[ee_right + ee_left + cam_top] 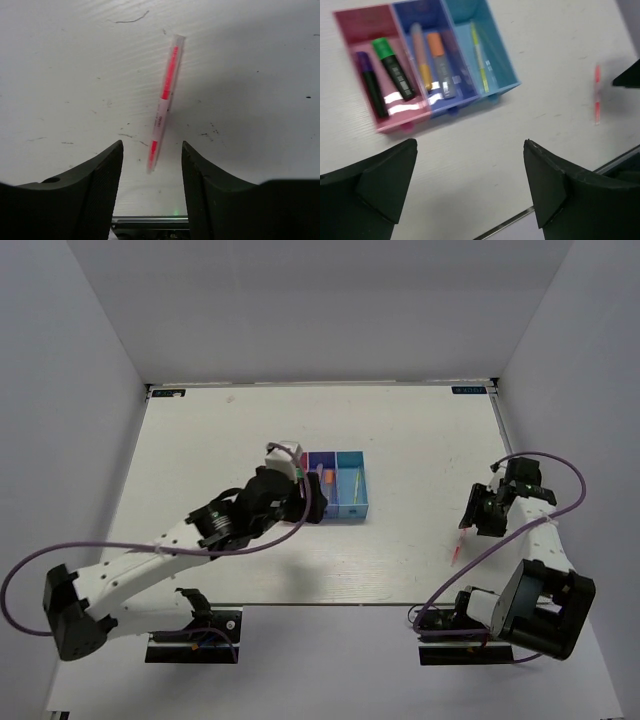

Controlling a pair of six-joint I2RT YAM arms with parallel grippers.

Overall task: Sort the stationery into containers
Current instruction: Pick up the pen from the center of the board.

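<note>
Sorting is judged to be at its last item: five pieces are seen inside the containers, and only the thin pink pen (165,100) is out on the bench (200,440). In the left wrist view the purple marker (370,85) and the green-capped marker (392,67) are found in the pink bin (355,22) at upper left. The two orange-tipped highlighters (440,62) are in the blue bin (415,7) beside it, and the thin yellow pen (480,57) is in the teal bin (500,55).

The pink pen is seen lying flat in the lower right of the overhead frame, well apart from the bins. The right end effector (151,150) is held open above it, the pen's near end being framed between the two fingers with no contact visible. The next move is judged to call for a descent, a closing across the narrow barrel and a carry to a bin, probably the teal one.

The right arm is folded back, its wrist pitched down at the bench. The left arm is stretched toward the bins, its end effector (470,145) open and empty.
</note>
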